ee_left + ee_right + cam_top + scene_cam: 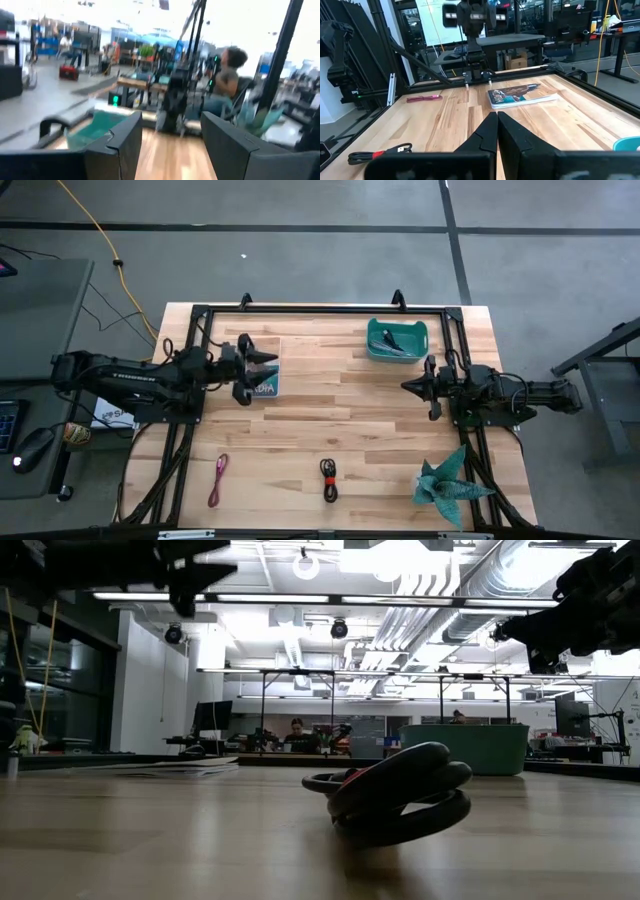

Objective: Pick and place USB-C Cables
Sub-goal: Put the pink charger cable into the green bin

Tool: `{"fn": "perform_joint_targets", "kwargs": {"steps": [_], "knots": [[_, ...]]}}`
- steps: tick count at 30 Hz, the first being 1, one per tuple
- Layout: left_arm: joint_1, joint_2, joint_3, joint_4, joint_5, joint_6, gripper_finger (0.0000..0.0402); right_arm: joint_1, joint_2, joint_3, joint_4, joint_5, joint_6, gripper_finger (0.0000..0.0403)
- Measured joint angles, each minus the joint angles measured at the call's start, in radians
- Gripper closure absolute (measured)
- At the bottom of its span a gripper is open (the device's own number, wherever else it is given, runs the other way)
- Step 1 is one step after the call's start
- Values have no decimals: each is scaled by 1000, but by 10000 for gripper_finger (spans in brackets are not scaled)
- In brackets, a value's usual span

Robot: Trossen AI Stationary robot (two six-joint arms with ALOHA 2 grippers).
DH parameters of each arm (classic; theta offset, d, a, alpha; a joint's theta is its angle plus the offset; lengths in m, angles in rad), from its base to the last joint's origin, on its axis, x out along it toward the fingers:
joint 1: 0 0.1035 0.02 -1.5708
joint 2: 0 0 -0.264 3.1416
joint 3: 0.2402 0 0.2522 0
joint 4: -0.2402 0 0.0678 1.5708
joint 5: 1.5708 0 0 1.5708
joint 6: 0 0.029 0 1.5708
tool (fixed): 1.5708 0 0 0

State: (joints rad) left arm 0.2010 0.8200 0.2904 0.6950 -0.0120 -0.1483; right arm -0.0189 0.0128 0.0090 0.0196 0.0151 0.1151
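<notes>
From above, my left gripper [268,372] hangs over the blue booklet [266,383] with its fingers apart and nothing between them; my right gripper [410,386] waits near the teal bin [396,340], fingers pressed together and empty.

Only the high view shows the bin's inside, where dark cables [392,343] lie; I cannot count them there. On the bare wooden table [340,420] I count two cables: one magenta-pink cable [218,479] and one red-and-black cable [328,479], well apart along the near edge.

The low view puts the red-and-black coil close up and shows one seated person [296,733] in the room beyond. My left wrist view shows another person [226,75].
</notes>
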Motion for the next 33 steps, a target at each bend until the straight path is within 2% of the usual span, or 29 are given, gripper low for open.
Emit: {"fn": "perform_joint_targets", "kwargs": {"steps": [5, 8, 15, 17, 24, 25, 27, 31, 33], "knots": [[-15, 0, 117, -3, 1, 133, 220, 0, 0, 0, 0, 0, 17, 403], [-14, 0, 218, -45, 0, 158, 220, 0, 0, 0, 1, 0, 16, 403], [-2, 20, 497, -477, 0, 206, 220, 0, 0, 0, 1, 0, 16, 403], [-2, 23, 523, -536, 0, 222, 220, 0, 0, 0, 0, 0, 16, 403], [-2, 22, 531, -540, 22, 248, 220, 0, 0, -1, 1, 0, 16, 403], [-2, 21, 531, -552, 66, 252, 220, 0, 0, -1, 1, 0, 16, 403], [-2, 21, 531, -589, 226, 269, 220, 0, 0, -1, 1, 0, 16, 403], [-12, 22, 531, -624, 734, 253, 220, 0, 0, -1, 1, 0, 16, 403], [-25, 21, 531, -623, 952, 228, 220, 0, 0, -1, 1, 0, 16, 403]]}}
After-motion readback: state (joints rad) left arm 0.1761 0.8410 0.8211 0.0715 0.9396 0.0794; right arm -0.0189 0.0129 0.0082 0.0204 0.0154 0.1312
